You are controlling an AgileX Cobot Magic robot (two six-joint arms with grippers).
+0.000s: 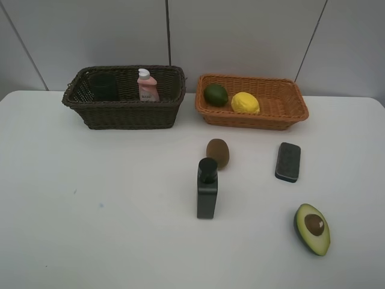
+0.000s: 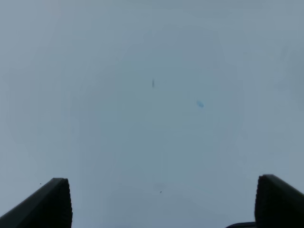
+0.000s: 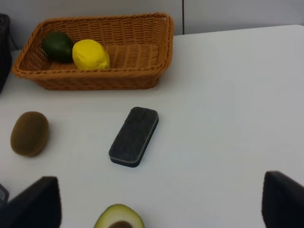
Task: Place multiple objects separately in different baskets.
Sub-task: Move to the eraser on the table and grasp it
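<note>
The dark green cup (image 1: 103,87) sits deep in the dark basket (image 1: 123,114), dim against the weave, with its lower part behind the front wall. The base of the pink bottle (image 1: 147,85) is hidden the same way, and its label is too small to read. The front rim of the orange basket (image 1: 252,117) covers the undersides of the lime (image 1: 215,94) and the lemon (image 1: 245,103). The cap of the black bottle (image 1: 207,192) overlaps one edge of the kiwi (image 1: 219,152).

The right wrist view cuts off most of the avocado (image 3: 118,217) and leaves only a sliver of the dark basket. Of the right gripper (image 3: 160,202) only the fingertips (image 3: 35,204) show. The same goes for the left gripper (image 2: 164,202) and its fingertips (image 2: 50,204). The specks on the table (image 2: 152,142) are too small to identify
</note>
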